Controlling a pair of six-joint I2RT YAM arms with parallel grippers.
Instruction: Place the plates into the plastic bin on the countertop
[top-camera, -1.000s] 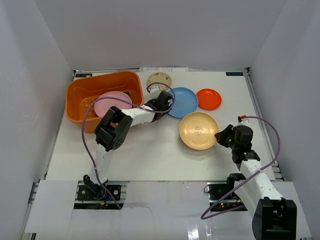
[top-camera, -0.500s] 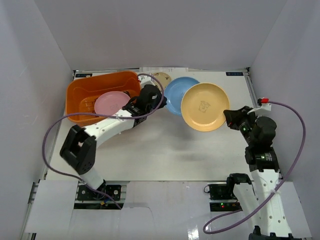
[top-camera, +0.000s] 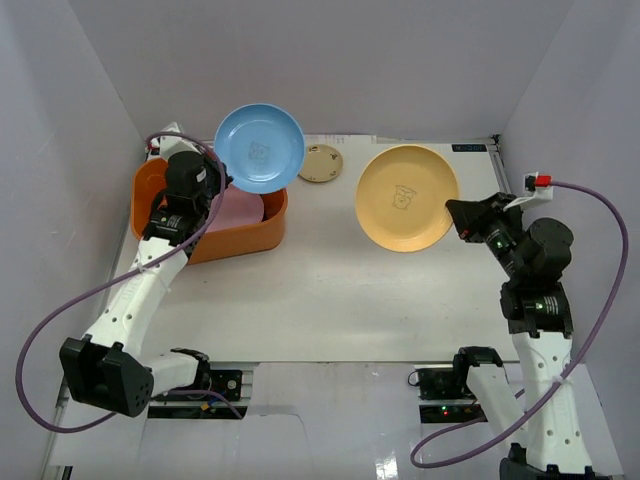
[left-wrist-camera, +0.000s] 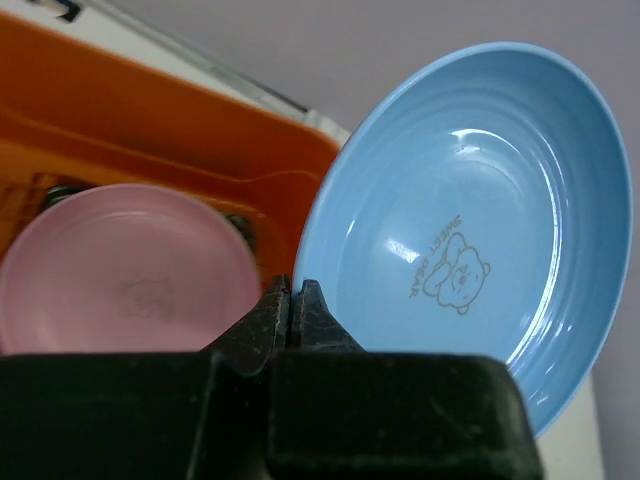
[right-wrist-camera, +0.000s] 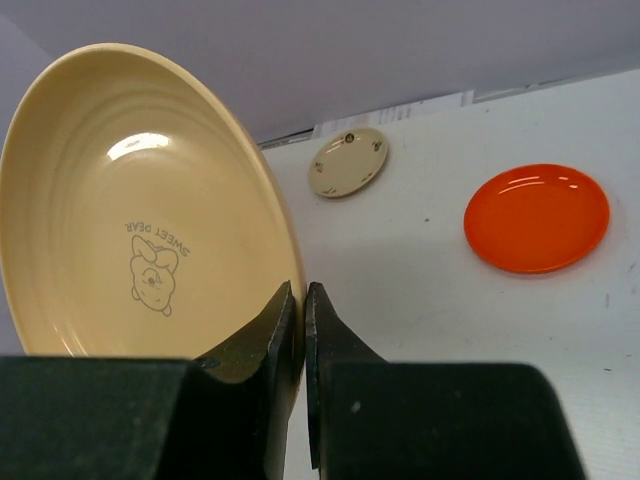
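Left end effector (left-wrist-camera: 290, 300) clamped on light blue plate (top-camera: 259, 149) rim; plate moved from table (top-camera: 320, 290) to above orange bin (top-camera: 250, 236), over pink plate (top-camera: 240, 208). Right end effector (right-wrist-camera: 298, 300) gripped peach-yellow plate (top-camera: 407, 198), lifted off table, not yet at bin.

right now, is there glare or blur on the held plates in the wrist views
Left wrist: light blue plate sharp, print readable, small glare spots inside it; left gripper dark and soft up close. Right wrist: peach-yellow plate sharp, one highlight near its top; orange-red plate shows glare streaks.
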